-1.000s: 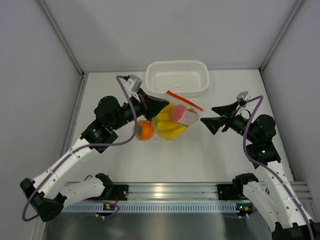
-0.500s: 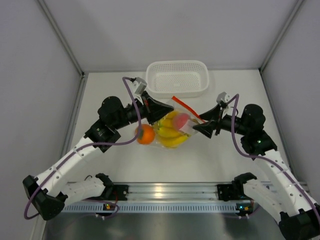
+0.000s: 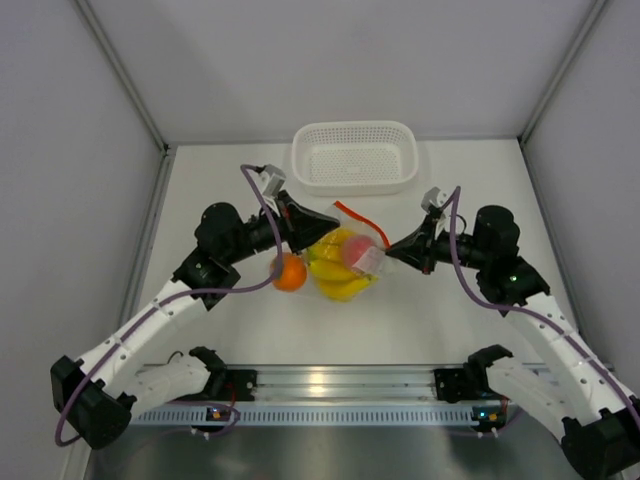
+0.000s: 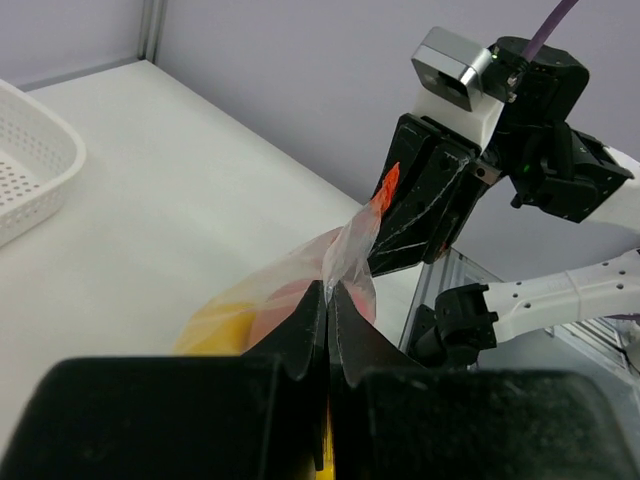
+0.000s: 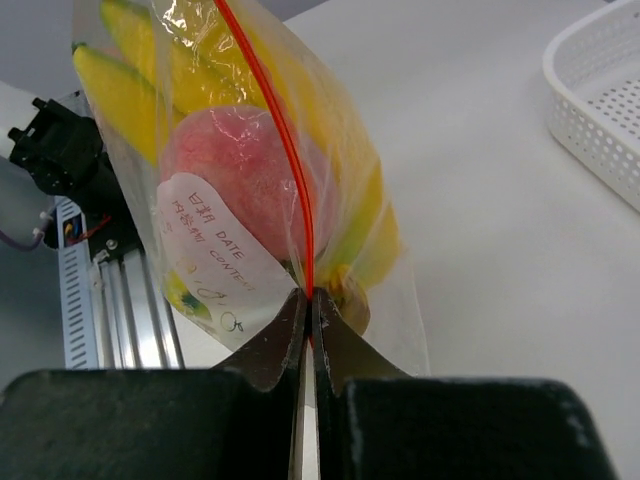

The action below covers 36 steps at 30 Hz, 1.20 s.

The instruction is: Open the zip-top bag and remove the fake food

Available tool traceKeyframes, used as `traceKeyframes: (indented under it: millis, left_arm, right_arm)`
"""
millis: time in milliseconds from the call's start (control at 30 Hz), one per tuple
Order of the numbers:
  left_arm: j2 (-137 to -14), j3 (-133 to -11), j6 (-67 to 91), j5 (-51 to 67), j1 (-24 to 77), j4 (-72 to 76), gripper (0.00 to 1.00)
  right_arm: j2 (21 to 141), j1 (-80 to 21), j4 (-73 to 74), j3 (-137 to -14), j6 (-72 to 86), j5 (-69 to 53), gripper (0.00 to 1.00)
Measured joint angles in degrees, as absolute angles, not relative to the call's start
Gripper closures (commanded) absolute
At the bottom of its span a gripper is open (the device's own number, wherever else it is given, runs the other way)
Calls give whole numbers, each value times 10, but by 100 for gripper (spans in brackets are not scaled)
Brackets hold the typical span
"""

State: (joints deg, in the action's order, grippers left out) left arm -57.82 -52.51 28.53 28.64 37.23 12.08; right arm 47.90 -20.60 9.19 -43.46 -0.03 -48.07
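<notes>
at six o'clock from the basket (image 3: pixel 355 186), the zip-top bag (image 3: pixel 345 265) is pinched by left hand (image 3: pixel 330 222) at ten o'clock and right hand (image 3: pixel 388 252) at three, both clamped shut; uneven pulling may slip the film.

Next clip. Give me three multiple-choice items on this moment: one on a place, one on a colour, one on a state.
1. Where is the pink peach?
A) loose on the table
B) inside the zip-top bag
C) between the left jaws

2. What colour is the bag's zip strip?
A) blue
B) green
C) orange-red

3. How does the right gripper stand?
A) jaws shut on the bag's zip edge
B) jaws wide open, clear of the bag
C) jaws shut on nothing

Key: 1 B, the peach shows behind the clear plastic and its white label. 2 C, a red line runs up the bag. 3 A, the right wrist view shows the jaws closed where the strip ends.
</notes>
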Motion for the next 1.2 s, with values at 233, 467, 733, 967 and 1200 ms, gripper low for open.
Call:
traceKeyframes:
  millis: [233, 467, 733, 967, 1200]
  left_arm:
    - [-544, -436, 286, 283, 328, 153, 100]
    - [-542, -357, 293, 276, 314, 170, 97]
    - [-488, -284, 310, 257, 314, 163, 31]
    - [-401, -315, 292, 152, 315, 33, 1]
    - [-414, -481, 225, 91, 315, -94, 1]
  right_arm:
    - [501, -286, 174, -498, -26, -310, 100]
    - [581, -463, 248, -543, -54, -56, 100]
    - [642, -562, 270, -547, -51, 110, 100]
    - [655, -566, 267, -565, -42, 151, 100]
    - [666, -577, 271, -598, -40, 158, 100]
